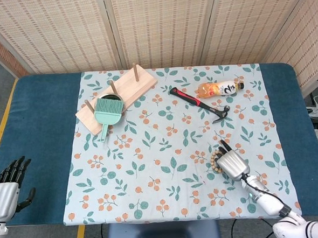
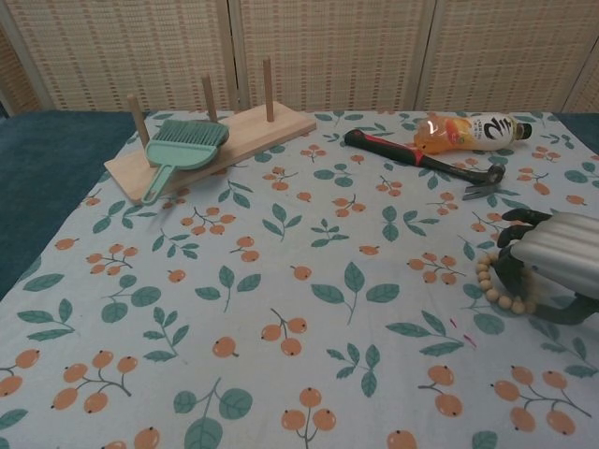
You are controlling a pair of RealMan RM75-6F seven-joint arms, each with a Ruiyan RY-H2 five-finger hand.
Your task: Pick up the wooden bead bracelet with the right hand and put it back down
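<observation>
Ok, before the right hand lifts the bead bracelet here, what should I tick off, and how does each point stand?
1. Right hand is over the wooden bead bracelet: ok.
2. Fingers closed round the beads: cannot tell; the hand hides the far side of the loop.
3. Bracelet lying on the cloth, not lifted: ok.
4. Hammer and bottle lie apart from the hand: ok.
5. Left hand is away at the table's near left edge, holding nothing: ok.
</observation>
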